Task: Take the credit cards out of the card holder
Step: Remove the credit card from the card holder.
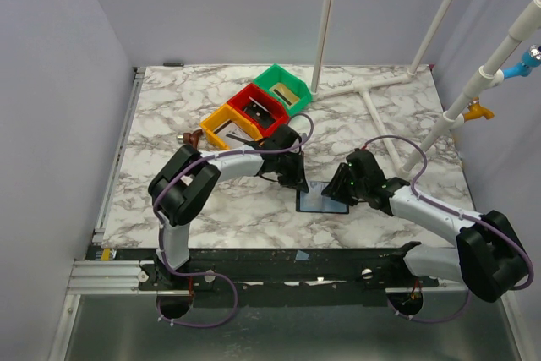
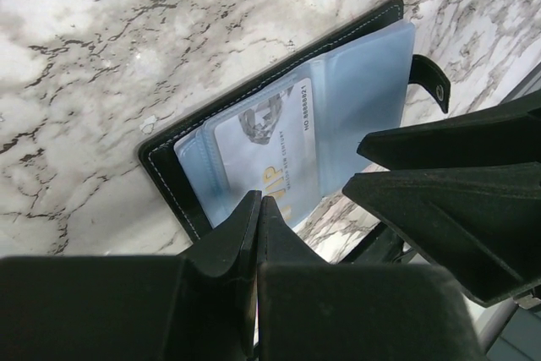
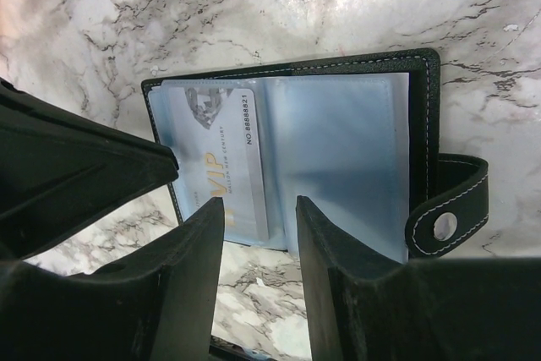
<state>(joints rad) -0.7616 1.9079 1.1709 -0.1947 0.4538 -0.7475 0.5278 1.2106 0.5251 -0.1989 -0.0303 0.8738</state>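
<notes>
the black card holder (image 1: 322,201) lies open flat near the middle of the marble table (image 1: 169,200), blue sleeves up, so a pale card (image 3: 221,154) shows in its left pocket. the left gripper (image 2: 258,203), fingers pressed together, leans down on the holder's left side, likely pinning it. the right gripper (image 3: 259,209), jaws partly spread and empty, reaches in from the right over the card's near edge.

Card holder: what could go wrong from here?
1. The pale card sits inside a clear sleeve; the shut left tool at its edge may slide off or snag the sleeve.
2. The right tool is open, not clamping the card holder, so it could drag across the marble table.
</notes>
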